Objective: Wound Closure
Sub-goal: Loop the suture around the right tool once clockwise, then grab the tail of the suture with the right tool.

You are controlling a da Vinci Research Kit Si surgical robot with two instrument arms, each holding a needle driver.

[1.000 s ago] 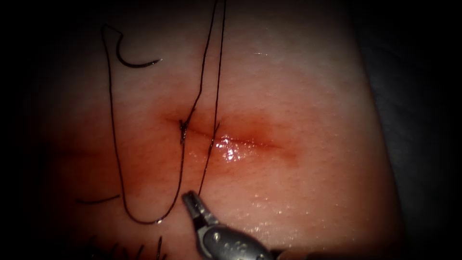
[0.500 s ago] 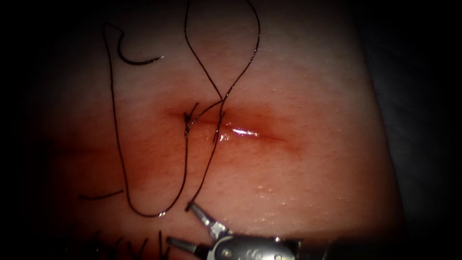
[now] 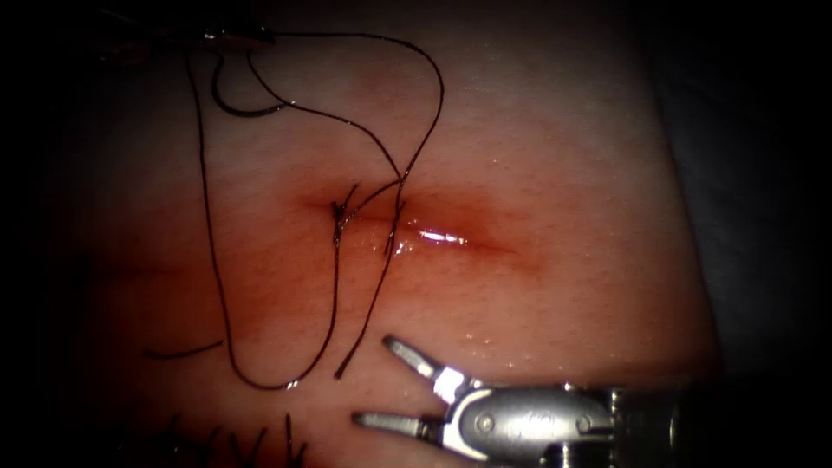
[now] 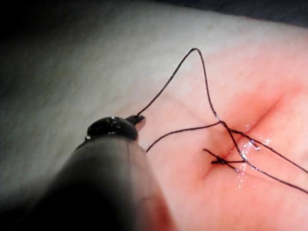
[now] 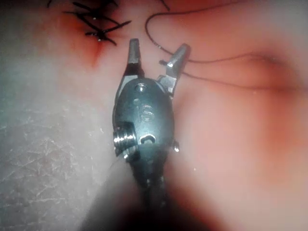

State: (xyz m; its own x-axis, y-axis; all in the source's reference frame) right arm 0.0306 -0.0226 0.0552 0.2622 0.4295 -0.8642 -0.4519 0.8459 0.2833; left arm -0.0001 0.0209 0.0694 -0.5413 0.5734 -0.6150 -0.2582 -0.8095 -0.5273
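The right tool [image 3: 381, 381] has let the thread [image 3: 364, 321] go, jaws spread empty; the left tool [image 3: 234, 35], half-hidden at eleven o'clock, pinches thread beside one needle [image 3: 247, 110] lying free on the tissue [image 3: 563, 173].

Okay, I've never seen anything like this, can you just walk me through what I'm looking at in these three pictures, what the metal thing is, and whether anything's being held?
This is a surgical practice robot stitching a cut in pork belly, the tissue.

The endoscope view looks down on the cut. The two wrist views come from close behind each arm's tool.

The metal piece is the right tool, a tiny two-jawed clamp. Its jaws are open and hold nothing; it sits below the cut, also seen in its own wrist view.

The left tool is at the upper left, shut on the thread; its wrist view shows the thread leaving its tip.

The thread loops down to a knot at the cut's left end and crosses the cut.

The curved needle lies free on the tissue at the upper left, not in it. Red fluid glistens in the cut.
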